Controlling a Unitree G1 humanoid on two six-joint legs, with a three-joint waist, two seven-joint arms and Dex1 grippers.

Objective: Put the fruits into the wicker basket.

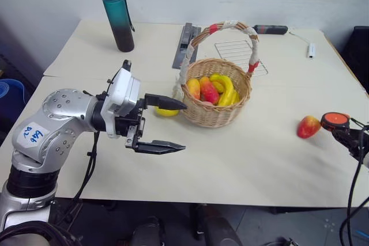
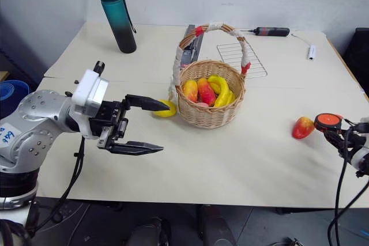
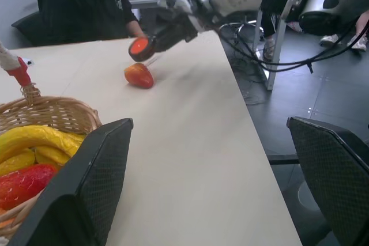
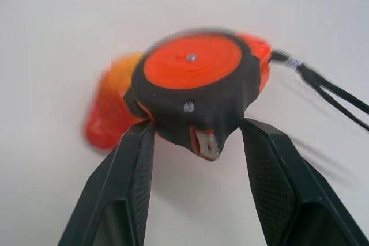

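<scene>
We are seeing the round tan wicker basket with its tall taped handle sitting mid-table, already holding several yellow and red-orange fruits. The small oval yellow lemon is lying on the table just beside the basket's left wall, partly hidden behind the upper finger of the left gripper, whose fingers are standing spread wide with nothing between them. The small red fruit shading to yellow-orange is resting near the table's right edge, well apart from the basket. The right gripper is pinching the round orange-and-black tape measure between its fingers, just beside that fruit. We are judging both fruits light, smooth-skinned and likely to roll; the lemon looks best taken across its short middle, the red fruit across its widest part, with moderate squeeze. The head views are giving us the whole layout and the lemon; the right wrist view is confirming the hold on the tape measure with the red fruit behind it. The left wrist view is adding a seated person beyond the table.
</scene>
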